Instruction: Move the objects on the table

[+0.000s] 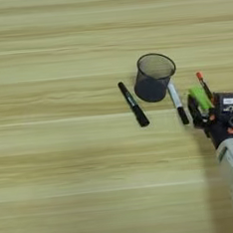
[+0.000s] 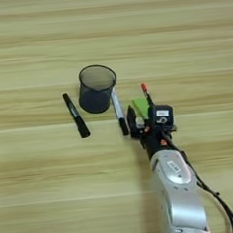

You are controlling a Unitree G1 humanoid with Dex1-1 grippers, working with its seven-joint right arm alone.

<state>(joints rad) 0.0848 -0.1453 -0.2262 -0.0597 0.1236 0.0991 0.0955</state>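
Your gripper [image 2: 141, 117] sits at the green block [image 2: 141, 107] on the counter [image 2: 44, 184], fingers spread either side of it; whether they grip it, you cannot tell. The red pen [image 2: 146, 92] lies just right, the white marker [image 2: 118, 110] left beside the mesh cup [image 2: 96, 88], the black marker [image 2: 75, 115] further left.

Soft, even light is falling on the broad light wooden table [image 1: 69, 182], the silver forearm [image 2: 177, 193] is casting a faint shadow leftward, and small items are looking slightly blurred throughout
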